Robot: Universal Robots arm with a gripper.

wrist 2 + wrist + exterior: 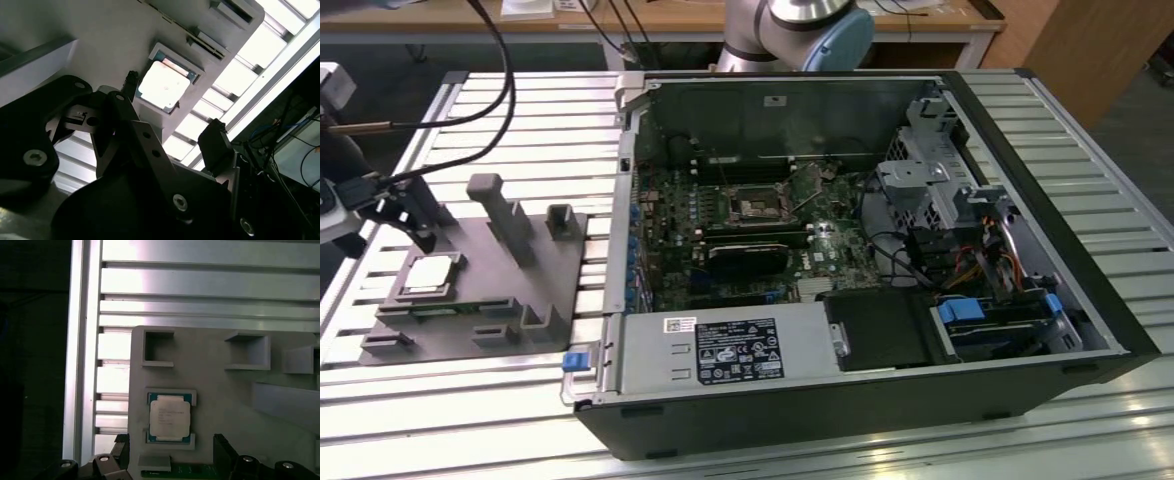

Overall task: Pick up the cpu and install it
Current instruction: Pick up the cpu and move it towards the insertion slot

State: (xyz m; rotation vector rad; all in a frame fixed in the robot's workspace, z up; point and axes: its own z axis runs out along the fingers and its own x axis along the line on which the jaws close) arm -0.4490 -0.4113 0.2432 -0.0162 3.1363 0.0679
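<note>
Pale silver on top with a thin darker rim, the small flat square cpu [170,416] sits in a shallow framed pocket of the grey plastic fixture plate [225,390]. The pocket likely keeps it square and easy to find for a grasp. The plate rests on the slatted aluminium table [547,150] beside the open black computer case [881,400]. The case's square black-framed motherboard socket [758,207] is well apart from the chip. The black 2-fingered tool [173,104] hangs over the cpu with its fingers [216,142] spread, 1 to each side, gripping nothing. It appears to be lining up on the chip's edges.
</note>
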